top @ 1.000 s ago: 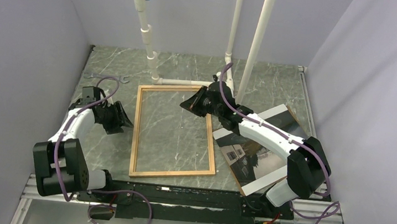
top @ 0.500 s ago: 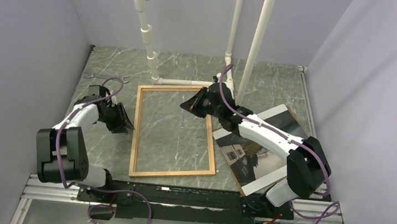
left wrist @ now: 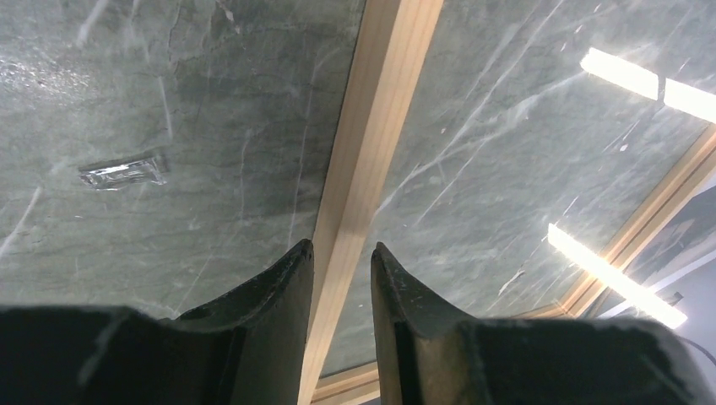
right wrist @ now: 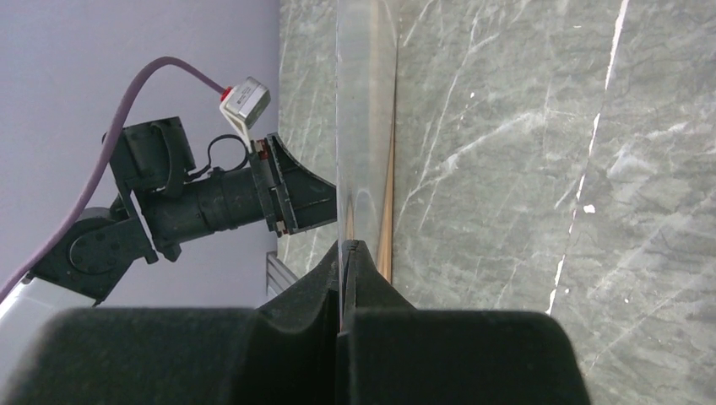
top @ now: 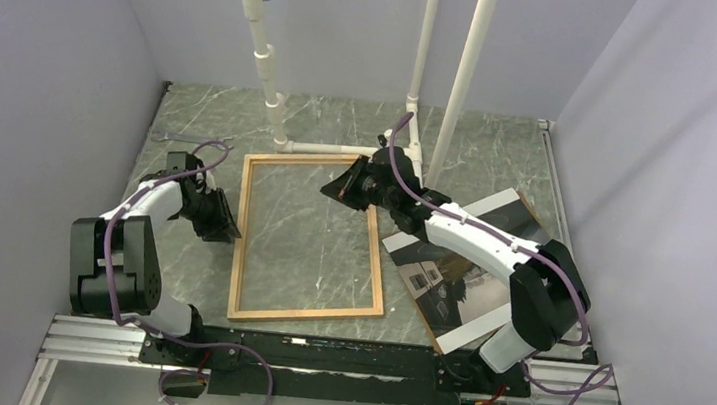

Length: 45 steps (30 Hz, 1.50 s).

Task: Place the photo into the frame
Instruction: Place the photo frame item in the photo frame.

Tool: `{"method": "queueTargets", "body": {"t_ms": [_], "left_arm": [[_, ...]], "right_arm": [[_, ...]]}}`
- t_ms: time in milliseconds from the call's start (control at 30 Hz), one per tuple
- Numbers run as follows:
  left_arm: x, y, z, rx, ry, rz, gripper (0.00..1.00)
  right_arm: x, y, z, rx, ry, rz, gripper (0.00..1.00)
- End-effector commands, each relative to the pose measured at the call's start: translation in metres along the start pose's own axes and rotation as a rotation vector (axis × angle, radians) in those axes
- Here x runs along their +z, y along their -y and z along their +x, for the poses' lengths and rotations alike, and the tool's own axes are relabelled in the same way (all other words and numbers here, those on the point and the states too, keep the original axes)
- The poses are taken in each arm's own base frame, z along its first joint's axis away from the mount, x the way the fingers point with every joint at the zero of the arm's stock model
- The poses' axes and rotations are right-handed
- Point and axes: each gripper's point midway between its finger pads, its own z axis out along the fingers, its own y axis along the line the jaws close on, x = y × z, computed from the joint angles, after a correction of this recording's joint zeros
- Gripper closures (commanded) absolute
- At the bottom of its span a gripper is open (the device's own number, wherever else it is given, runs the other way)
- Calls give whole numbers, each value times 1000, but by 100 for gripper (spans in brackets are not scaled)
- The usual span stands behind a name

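The frame (top: 308,313) lies flat in the middle of the marbled surface (top: 343,120), and both arms reach in to it from opposite sides. The left arm stands folded at the frame's near left. Its dark elbow block is raised, its white forearm runs away from the base, and its wrist turns in toward the middle of the frame's left strip. The left end effector (top: 229,227) points down there. In the left wrist view its two fingers (left wrist: 283,295) straddle that wooden strip, one on the outer side and one on the inner, and sit close against it. They are still closing and merely flank the wood, not yet pinching it. The right arm has its elbow at the frame's near right, and its white forearm stretches low and diagonally to the frame's far right corner. The right end effector (top: 336,188) is rolled onto its side at that corner. Its fingers are pressed together, and the thin edge of a clear pane (right wrist: 365,126) runs out from between their tips toward the frame's left strip. The photo (top: 442,282) lies picture side up and askew on the surface just right of the frame, outside it and partly under the right forearm. White pipes (top: 470,63) rise behind the frame's far edge.
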Motion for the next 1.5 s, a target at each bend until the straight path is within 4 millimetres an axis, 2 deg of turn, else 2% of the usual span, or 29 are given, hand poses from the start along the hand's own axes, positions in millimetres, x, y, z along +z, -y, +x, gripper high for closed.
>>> {"method": "queueTargets", "body": {"t_ms": [0, 167, 300, 633, 900, 1467], "left_arm": [[-5, 2, -8, 34, 16, -11, 64], [-4, 2, -8, 38, 14, -19, 66], [-4, 4, -8, 43, 12, -11, 77], [-5, 5, -8, 47, 16, -6, 79], [-4, 5, -8, 50, 8, -4, 87], [-5, 5, -8, 55, 8, -6, 89]], "right_arm": [[1, -37, -10, -59, 3, -98, 100], [-1, -48, -7, -81, -22, -131, 100], [-4, -54, -9, -88, -16, -146, 100], [-8, -69, -12, -94, -23, -170, 100], [-6, -77, -11, -84, -29, -203, 100], [6, -49, -8, -66, -18, -117, 100]]}}
